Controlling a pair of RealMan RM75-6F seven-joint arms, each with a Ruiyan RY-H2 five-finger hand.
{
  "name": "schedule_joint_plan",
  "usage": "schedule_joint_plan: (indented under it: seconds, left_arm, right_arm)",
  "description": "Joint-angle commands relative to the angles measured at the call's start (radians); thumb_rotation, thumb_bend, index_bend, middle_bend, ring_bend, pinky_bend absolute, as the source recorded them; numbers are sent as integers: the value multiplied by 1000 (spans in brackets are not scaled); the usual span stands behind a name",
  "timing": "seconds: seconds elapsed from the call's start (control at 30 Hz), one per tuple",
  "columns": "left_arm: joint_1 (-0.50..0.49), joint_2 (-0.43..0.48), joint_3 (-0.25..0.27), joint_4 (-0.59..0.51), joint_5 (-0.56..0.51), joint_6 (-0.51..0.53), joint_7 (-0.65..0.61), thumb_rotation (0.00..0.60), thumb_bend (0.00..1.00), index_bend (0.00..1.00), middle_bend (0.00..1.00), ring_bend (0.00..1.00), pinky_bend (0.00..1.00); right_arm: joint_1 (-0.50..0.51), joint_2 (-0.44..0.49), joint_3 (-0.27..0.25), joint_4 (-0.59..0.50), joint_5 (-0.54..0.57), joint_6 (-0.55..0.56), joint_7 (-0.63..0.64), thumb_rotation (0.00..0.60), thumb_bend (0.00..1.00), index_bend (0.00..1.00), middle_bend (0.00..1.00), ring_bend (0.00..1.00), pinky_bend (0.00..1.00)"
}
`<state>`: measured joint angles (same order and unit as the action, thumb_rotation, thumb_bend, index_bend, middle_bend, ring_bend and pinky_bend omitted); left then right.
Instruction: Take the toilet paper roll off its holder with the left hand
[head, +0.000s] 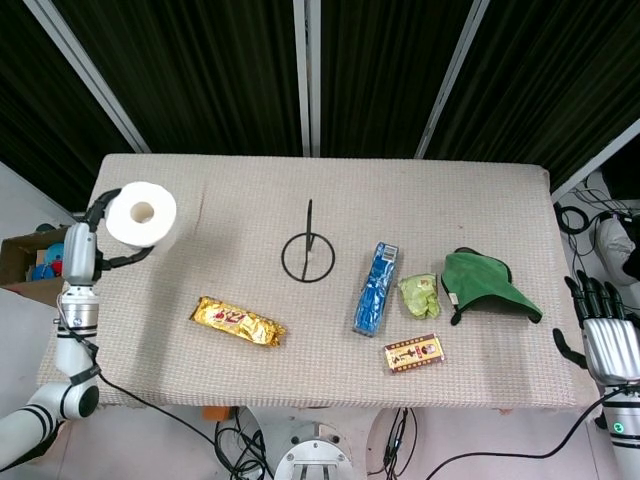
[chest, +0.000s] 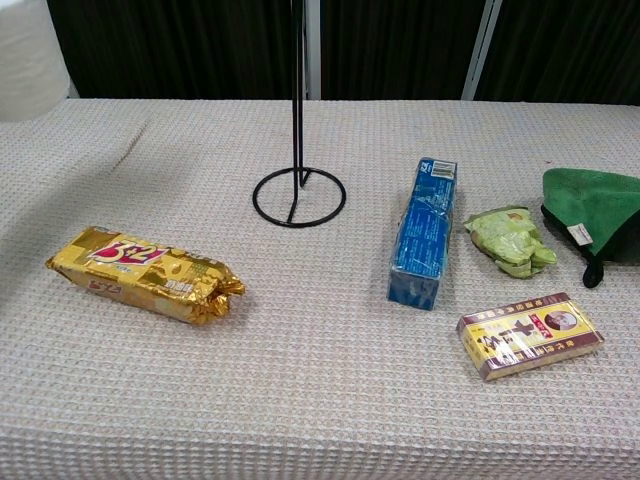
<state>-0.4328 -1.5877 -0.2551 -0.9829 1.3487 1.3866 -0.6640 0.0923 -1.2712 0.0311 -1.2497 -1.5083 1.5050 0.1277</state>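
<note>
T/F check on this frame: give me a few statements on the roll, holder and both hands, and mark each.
1. The left robot hand holds the toilet paper roll. True.
2. The roll sits on the holder. False: the holder is bare; the roll is at the table's left edge.
3. The right robot hand holds the green cloth. False: it is open, apart from the cloth.
4. The blue packet lies right of the holder. True.
5. The gold snack pack touches the holder. False: they lie apart.

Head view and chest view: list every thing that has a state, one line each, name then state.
toilet paper roll: off the holder, held over the table's left edge
left hand: gripping the roll
holder: upright, bare
right hand: empty, fingers apart, off the table's right edge
gold snack pack: lying flat
blue pack: lying flat
green cloth: crumpled
</note>
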Motion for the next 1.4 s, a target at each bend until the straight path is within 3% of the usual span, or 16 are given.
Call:
schedule_joint_plan:
  seconds: [0.03, 0.2, 0.4, 0.5, 0.6, 0.73, 0.87, 1.0, 1.07, 1.17, 1.23, 1.4]
  left_arm:
    - [26, -143, 72, 205, 17, -45, -110, 600, 79, 238, 321, 301, 405]
    - [32, -200, 82, 306, 24, -58, -173, 600, 77, 201, 287, 276, 401]
    - [48, -251, 102, 385, 39, -64, -226, 600, 71, 12, 139, 195, 360]
    - [55, -266, 104, 409, 44, -58, -246, 600, 67, 0, 31, 121, 280]
    - [63, -268, 102, 415, 49, -31, -244, 600, 64, 0, 0, 81, 220]
    - [97, -234, 106, 361, 77, 77, -240, 600, 52, 0, 0, 66, 213]
    - [175, -153, 164, 292, 156, 256, -98, 600, 36, 0, 0, 64, 212]
    - [283, 22, 291, 156, 221, 284, 269, 590, 59, 42, 4, 60, 212]
    - [341, 131, 338, 2, 211, 267, 492, 523, 61, 59, 5, 50, 212]
    - [409, 254, 375, -234, 166, 255, 701, 252, 49, 100, 19, 43, 211]
    - [438, 297, 391, -324, 163, 270, 784, 123, 46, 115, 28, 43, 210]
    - [475, 300, 416, -356, 222, 313, 842, 87, 45, 115, 29, 43, 209]
  right_arm:
    - [-5, 1, 1, -4, -3, 5, 5, 600, 305, 0, 0, 0, 0]
    - [-10, 0, 3, -1, -1, 5, 14, 600, 306, 0, 0, 0, 0]
    - [-15, -1, 7, 7, -3, 8, 25, 600, 306, 0, 0, 0, 0]
    - [-19, 2, 7, 5, -12, 21, 29, 600, 305, 0, 0, 0, 0]
    - [-26, 5, 6, 1, -23, 38, 30, 600, 305, 0, 0, 0, 0]
    - [-39, 10, 1, -2, -33, 58, 27, 600, 306, 0, 0, 0, 0]
    - [-64, 14, -10, 12, -36, 80, 24, 600, 305, 0, 0, 0, 0]
    - [-85, 19, -14, 28, -25, 87, 21, 600, 305, 0, 0, 0, 0]
    - [-93, 19, -14, 37, -18, 85, 24, 600, 305, 0, 0, 0, 0]
    - [-100, 12, -17, 54, -11, 78, 23, 600, 305, 0, 0, 0, 0]
    - [-103, 4, -21, 69, -12, 72, 11, 600, 305, 0, 0, 0, 0]
    - [-110, -12, -25, 85, -14, 68, -24, 600, 305, 0, 0, 0, 0]
